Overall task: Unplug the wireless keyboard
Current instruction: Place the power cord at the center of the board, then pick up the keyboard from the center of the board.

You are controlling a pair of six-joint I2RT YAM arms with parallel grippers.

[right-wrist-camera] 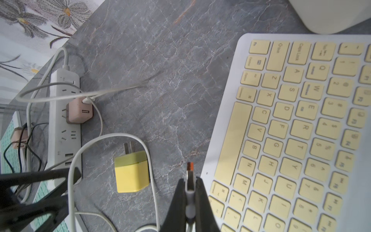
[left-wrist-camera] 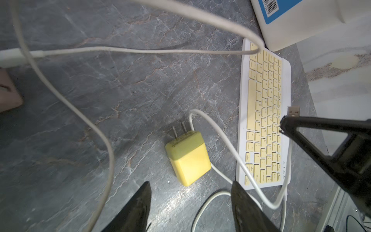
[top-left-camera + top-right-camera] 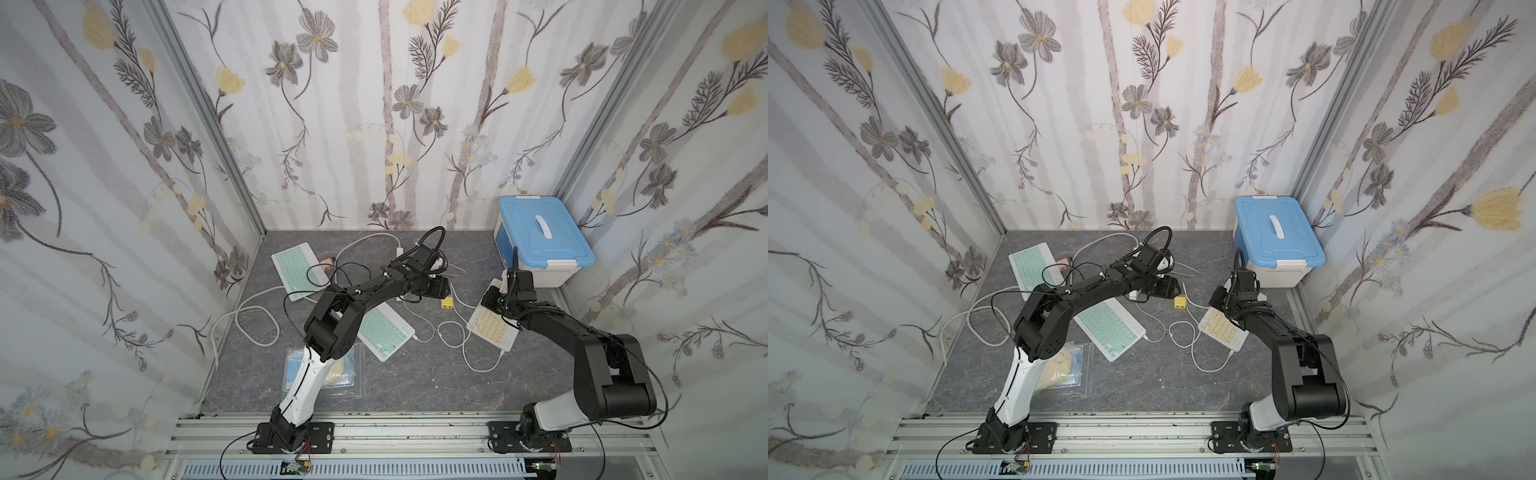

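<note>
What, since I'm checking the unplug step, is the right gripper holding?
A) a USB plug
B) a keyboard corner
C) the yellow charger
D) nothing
A: the right gripper is shut on the USB plug, whose metal end sticks out ahead; the yellow charger lies apart on the table.

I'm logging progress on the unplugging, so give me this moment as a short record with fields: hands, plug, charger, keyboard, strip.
left hand: open, empty, close to the yellow charger
right hand: shut on the USB plug
USB plug: free, in no socket, held near the yellow keyboard
yellow charger: lying on the table, prongs bare, not in the strip
strip: pink charger plugged in
</note>
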